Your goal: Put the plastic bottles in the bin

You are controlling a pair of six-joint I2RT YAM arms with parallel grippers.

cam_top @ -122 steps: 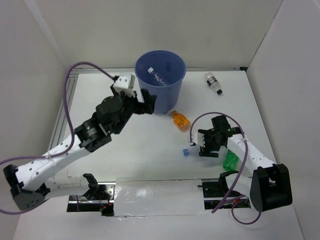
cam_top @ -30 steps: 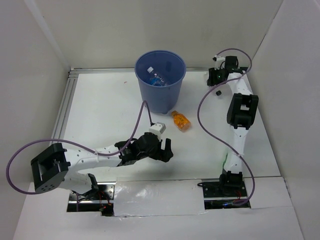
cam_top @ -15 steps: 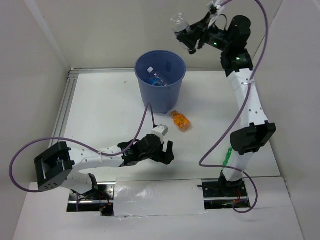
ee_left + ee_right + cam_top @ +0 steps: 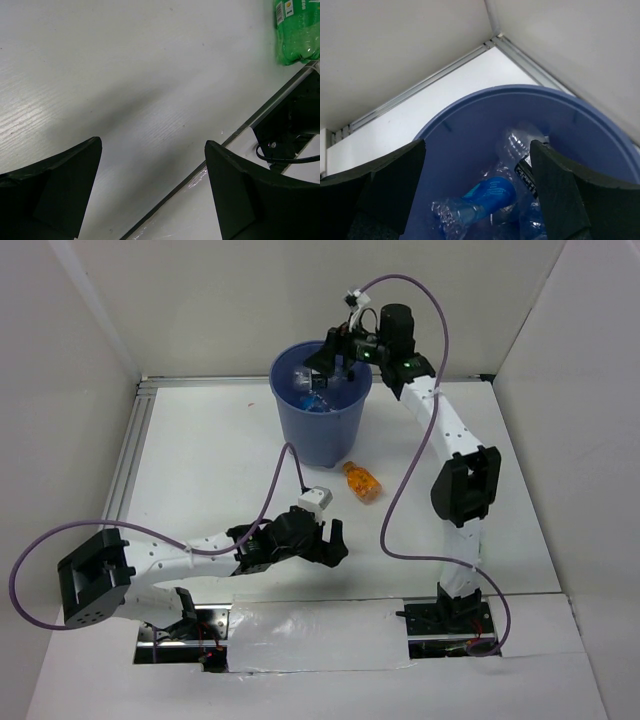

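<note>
Blue bin holds bottles; orange bottle outside

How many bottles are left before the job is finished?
Nearly there. Several bottles already lie in the blue bin. Nothing is in hand: the right tool hangs open above the bin, the left tool open over the table. Left: the orange bottle and the green bottle.

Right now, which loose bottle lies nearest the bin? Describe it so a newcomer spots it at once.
Find the blue bin at the back middle of the table. By its base, on the near right, a small bottle lies on its side. It is the only orange one; those in the bin are clear or blue-labelled.
</note>
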